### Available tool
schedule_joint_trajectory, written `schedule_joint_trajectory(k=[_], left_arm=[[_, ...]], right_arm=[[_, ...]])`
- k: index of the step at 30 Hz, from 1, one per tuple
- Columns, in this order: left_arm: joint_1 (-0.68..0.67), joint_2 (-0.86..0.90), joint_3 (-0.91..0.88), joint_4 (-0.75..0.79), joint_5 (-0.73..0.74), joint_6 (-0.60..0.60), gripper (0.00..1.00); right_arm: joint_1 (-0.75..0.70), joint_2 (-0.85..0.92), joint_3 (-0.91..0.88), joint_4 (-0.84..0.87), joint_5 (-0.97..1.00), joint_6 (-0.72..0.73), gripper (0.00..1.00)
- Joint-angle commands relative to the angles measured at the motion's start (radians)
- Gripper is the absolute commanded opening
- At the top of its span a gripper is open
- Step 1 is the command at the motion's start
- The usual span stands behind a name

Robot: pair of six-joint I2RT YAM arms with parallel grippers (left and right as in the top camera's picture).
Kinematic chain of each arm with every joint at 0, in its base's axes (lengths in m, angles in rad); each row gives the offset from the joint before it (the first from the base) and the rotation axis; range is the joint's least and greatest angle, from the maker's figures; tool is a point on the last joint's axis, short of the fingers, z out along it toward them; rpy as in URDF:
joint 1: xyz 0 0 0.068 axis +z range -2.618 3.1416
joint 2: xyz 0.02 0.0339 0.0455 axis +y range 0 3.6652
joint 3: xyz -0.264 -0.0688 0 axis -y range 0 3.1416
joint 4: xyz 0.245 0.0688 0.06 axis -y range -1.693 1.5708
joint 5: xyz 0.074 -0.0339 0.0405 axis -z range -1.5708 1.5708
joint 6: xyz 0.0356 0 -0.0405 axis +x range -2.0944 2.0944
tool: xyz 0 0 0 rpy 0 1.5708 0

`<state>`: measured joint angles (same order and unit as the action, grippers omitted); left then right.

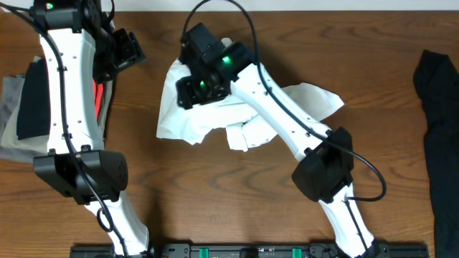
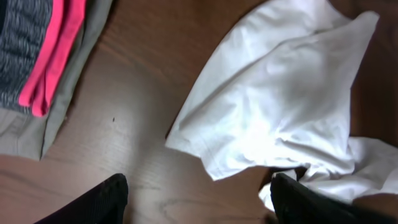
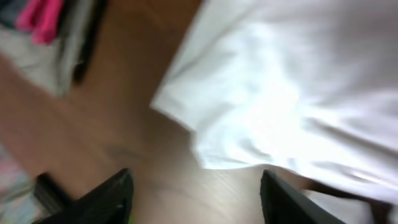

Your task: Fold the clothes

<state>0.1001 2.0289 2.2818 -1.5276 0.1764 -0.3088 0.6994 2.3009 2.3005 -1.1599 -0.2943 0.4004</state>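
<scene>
Over the far middle of the table (image 1: 215,208), we find the right pincer (image 1: 188,92) with its two fingers (image 3: 115,196) set apart and nothing clamped between them. The right wrist view is blurred. It shows bare wood between the fingertips and the hem of the white garment (image 1: 197,123) just beyond them. This pincer does not touch the cloth.

The white garment lies crumpled and unfolded at the middle of the table, closer to the far edge than to the near edge. One lobe spreads toward the left edge and another toward the right edge, and the right arm crosses over it.

Toward the far left corner, the left pincer (image 1: 131,51) hangs over bare wood, apart from the garment. Its jaws are also spread, with nothing held. In the left wrist view the garment's left lobe lies ahead of the fingertips.

Along the left edge sits the stack of folded clothes (image 1: 13,100), partly hidden by the left arm. We can see a grey piece (image 2: 68,93), a pink piece (image 2: 53,56) and a black piece (image 1: 32,97).

Along the right edge, well apart from both pincers, lies a black garment (image 1: 439,136), unfolded.
</scene>
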Motion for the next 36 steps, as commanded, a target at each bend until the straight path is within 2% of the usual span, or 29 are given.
schedule_joint_trajectory(k=[1,7,15,27,36], left_arm=[[-0.002,0.001,0.005,-0.042,-0.003,0.02,0.75],[-0.011,0.001,0.005,-0.161,0.032,0.02,0.75],[-0.114,-0.001,-0.158,-0.154,0.048,0.02,0.75],[-0.208,-0.002,-0.471,-0.009,0.067,0.009,0.75],[-0.208,-0.002,-0.67,0.224,0.075,0.008,0.75]], right_arm=[[-0.075,-0.01,0.004,-0.032,0.111,0.011,0.63],[-0.226,-0.088,0.003,-0.094,0.111,0.011,0.61],[-0.374,-0.173,0.003,-0.233,0.11,-0.042,0.66],[-0.403,-0.296,0.003,-0.39,0.197,-0.072,0.65],[-0.382,-0.385,0.003,-0.515,0.239,-0.087,0.66]])
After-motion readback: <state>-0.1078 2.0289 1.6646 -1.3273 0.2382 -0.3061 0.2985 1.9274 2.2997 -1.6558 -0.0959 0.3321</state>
